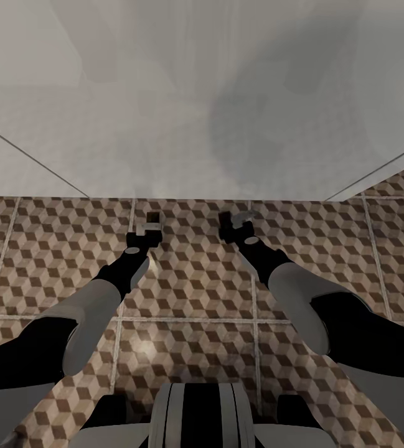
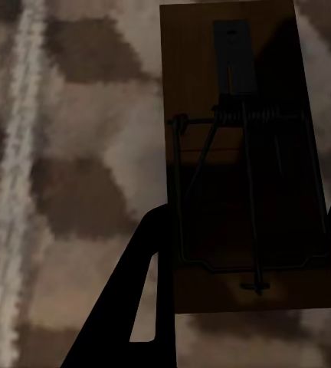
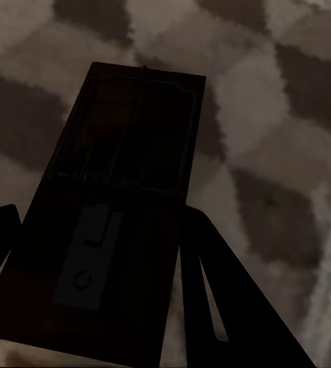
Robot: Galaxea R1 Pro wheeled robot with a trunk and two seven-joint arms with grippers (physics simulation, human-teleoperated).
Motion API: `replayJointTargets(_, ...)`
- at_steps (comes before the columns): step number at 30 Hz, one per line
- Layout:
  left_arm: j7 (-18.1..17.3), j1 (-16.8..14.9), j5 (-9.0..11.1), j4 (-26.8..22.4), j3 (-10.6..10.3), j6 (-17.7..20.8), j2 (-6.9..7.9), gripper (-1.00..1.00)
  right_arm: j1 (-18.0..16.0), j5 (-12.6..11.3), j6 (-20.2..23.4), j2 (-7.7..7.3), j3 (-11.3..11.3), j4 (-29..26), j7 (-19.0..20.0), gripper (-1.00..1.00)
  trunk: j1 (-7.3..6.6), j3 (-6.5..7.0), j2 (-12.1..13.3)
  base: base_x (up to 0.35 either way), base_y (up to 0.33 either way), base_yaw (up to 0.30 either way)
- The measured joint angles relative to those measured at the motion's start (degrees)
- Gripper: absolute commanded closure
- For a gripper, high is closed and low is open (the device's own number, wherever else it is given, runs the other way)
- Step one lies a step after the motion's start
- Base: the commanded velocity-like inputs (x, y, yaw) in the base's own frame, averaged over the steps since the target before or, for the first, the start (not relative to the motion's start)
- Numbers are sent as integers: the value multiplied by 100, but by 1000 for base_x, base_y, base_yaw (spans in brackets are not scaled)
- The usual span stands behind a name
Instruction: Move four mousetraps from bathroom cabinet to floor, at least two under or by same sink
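Mousetraps (image 2: 246, 165) (image 3: 108, 215) sit clamped in each claw (image 1: 147, 231) (image 1: 236, 227) above cube-patterned bathroom floor (image 1: 189, 292) by a white wall (image 1: 164, 93).

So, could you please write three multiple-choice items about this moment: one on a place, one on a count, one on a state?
1. What lies under both arms?
A. patterned floor tiles
B. a wooden cabinet top
C. a white basin

2. How many mousetraps are being carried?
A. none
B. two
C. four

3. In what state is the left tool?
A. open and empty
B. shut on a mousetrap
C. shut on a tap

Key:
1 A: the cube-pattern floor spreads below the arms.
2 B: the left mousetrap and the right mousetrap each sit in a wrist view.
3 B: the left tool has dark fingers at both edges of its board.
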Motion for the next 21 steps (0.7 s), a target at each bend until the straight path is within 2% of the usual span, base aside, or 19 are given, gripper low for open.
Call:
replayJointTargets(3, 0, 0, 0, 3, 0, 0, -2, 100, 0, 181, 34, 0, 9, -3, -5, 100, 0, 0, 0, 0, 0, 0)
replayJointTargets(6, 0, 0, 0, 11, 0, 0, -2, 100, 0, 247, 41, 0, 11, -2, -6, 100, 0, 0, 0, 0, 0, 0)
replayJointTargets(21, -7, 0, 0, 97, 0, 0, 3, 100, 0, 271, 10, 0, 12, -10, 2, 100, 0, 0, 0, 0, 0, 0)
